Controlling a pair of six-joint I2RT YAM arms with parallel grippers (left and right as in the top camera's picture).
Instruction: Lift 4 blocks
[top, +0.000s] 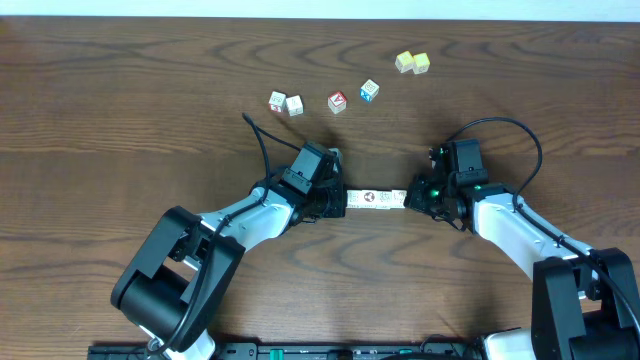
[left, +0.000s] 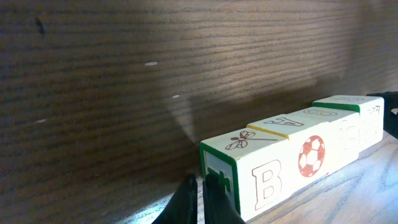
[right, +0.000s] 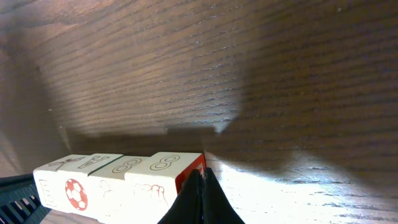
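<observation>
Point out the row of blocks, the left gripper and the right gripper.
row of blocks (top: 375, 198), overhead, top face mid-row
left gripper (left: 199, 188), left wrist, between closed fingertips
right gripper (right: 200, 185), right wrist, between closed fingertips

Two-tone left arm (top: 250, 212) and right arm (top: 505, 222).
White shells, black joints, looping black cables (top: 262, 150); green lights (top: 437, 184) behind the right end effector (top: 408, 197).

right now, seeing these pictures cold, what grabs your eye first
A row of four blocks sits pinched end to end between the left hand and the right hand, both shut, at the middle of the table. Beyond it, toward the far edge, loose cubes lie scattered: two white cubes, a red-faced cube, a blue-faced cube and a yellow pair.
</observation>
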